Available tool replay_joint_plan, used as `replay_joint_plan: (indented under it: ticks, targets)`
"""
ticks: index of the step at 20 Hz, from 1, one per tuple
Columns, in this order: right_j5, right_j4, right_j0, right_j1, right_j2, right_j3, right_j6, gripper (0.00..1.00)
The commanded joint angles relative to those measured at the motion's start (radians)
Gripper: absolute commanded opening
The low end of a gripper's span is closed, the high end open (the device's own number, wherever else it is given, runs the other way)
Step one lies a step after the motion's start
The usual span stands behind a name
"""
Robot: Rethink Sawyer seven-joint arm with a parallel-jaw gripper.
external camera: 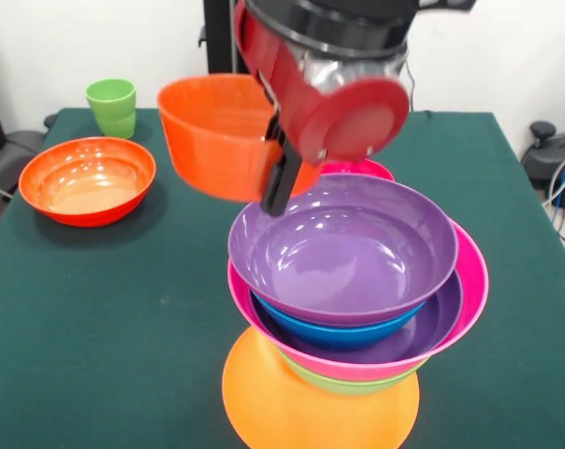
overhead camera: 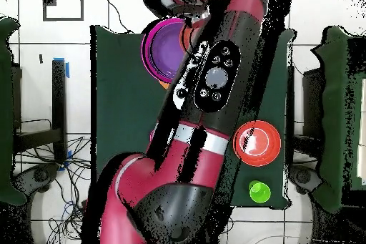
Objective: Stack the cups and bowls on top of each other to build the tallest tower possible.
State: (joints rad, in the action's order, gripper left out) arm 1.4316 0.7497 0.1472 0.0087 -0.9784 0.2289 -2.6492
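My gripper (external camera: 281, 173), clamped on the red-orange bowl's (external camera: 217, 131) rim, carries it beside the tower (external camera: 353, 281); I judge centring it over the purple bowl (external camera: 343, 245) before release matters most.

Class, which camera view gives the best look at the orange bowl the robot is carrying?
The front view: the orange bowl shows its wall and inside, held tilted by the hand above the table, beside the tower. In the overhead view the arm hides nearly all of it.
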Motion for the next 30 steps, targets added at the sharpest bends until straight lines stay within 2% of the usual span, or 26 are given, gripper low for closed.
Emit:
replay_joint_plan:
  ticks: [1, 3, 9, 18, 24, 30]
  targets:
    - [0.078, 0.1, 0.003, 0.07, -0.094, -0.077, -0.291, 0.0]
    - [0.067, 0.106, -0.013, 0.063, -0.094, -0.047, -0.286, 0.0]
    - [0.081, 0.163, -0.023, 0.061, -0.14, -0.032, -0.281, 0.0]
    - [0.039, 0.24, -0.05, 0.104, -0.202, -0.009, -0.329, 0.0]
    - [-0.034, 0.219, -0.095, 0.116, -0.155, 0.078, -0.335, 0.0]
    - [-0.088, 0.197, -0.125, 0.123, -0.12, 0.119, -0.339, 0.0]
